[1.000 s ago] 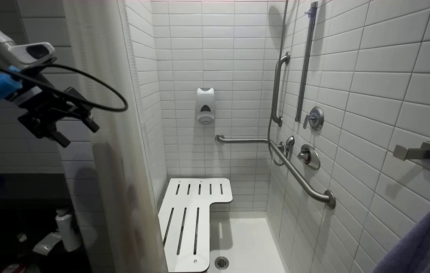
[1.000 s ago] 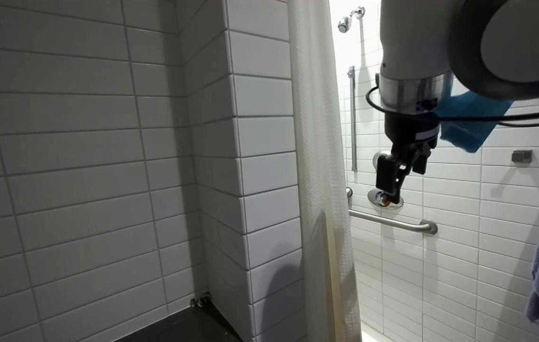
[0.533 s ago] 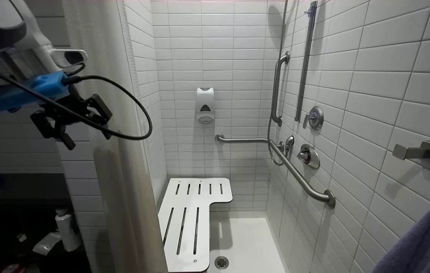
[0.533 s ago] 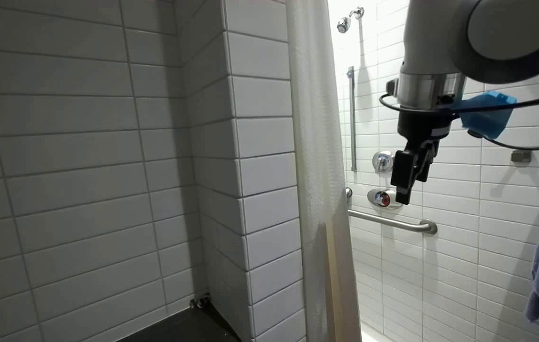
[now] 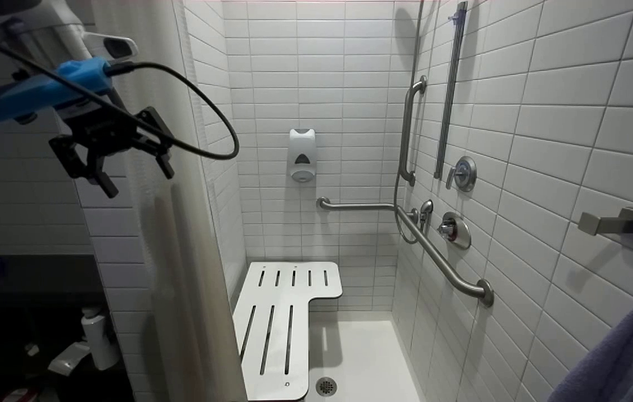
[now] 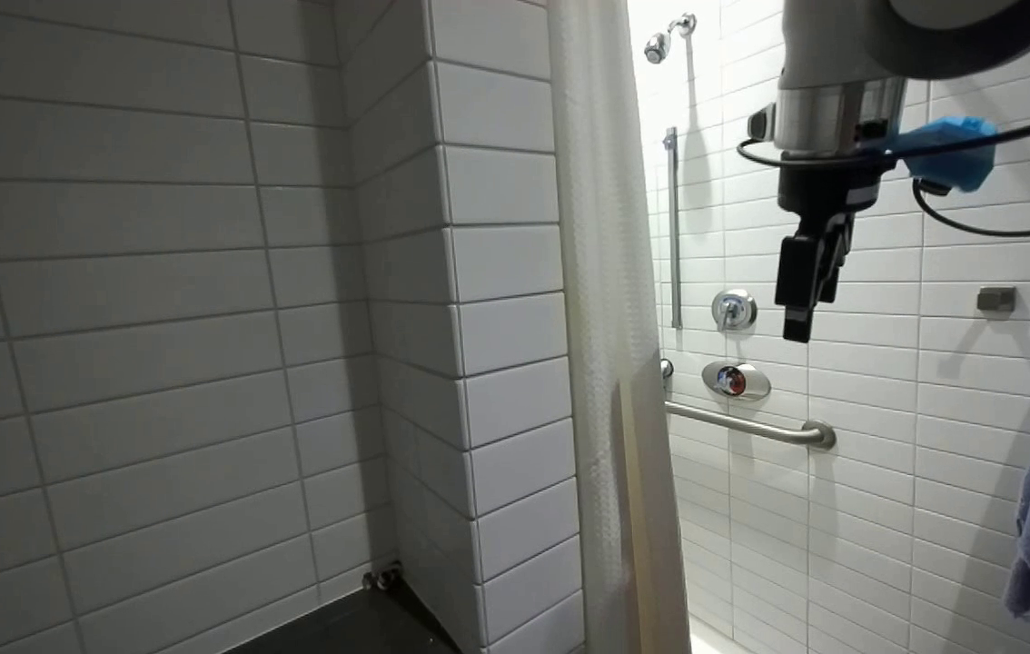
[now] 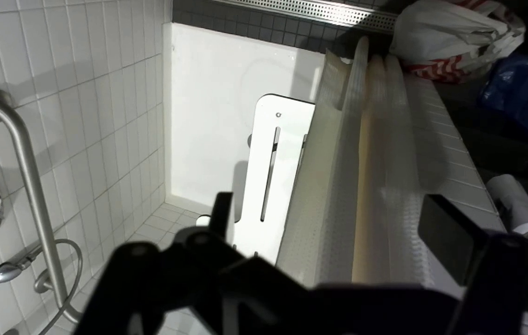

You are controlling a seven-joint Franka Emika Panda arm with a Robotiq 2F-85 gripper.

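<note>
The one hand (image 5: 137,177) stands higher than half a second ago, having moved toward 12 o'clock in an exterior view; the one blue casing (image 5: 43,92) on its wrist is higher too. As before, the hand is released, its two fingers (image 7: 445,239) spread wide. Nearest it hangs the one shower curtain (image 5: 188,268), at about 5 o'clock from the hand in an exterior view and seen between the fingers in the wrist view; whether they touch cannot be told. Farther off, the one white shower seat (image 5: 286,296) keeps its place between 6 and 7 o'clock, with eight slots (image 5: 267,339): five rear, three front. Around and behind it, unmoved, are two grab bars (image 5: 406,131), at 2 and 4 o'clock, two valve controls (image 5: 465,174) at 3 o'clock, and one soap dispenser (image 5: 302,148) near 12 o'clock.
</note>
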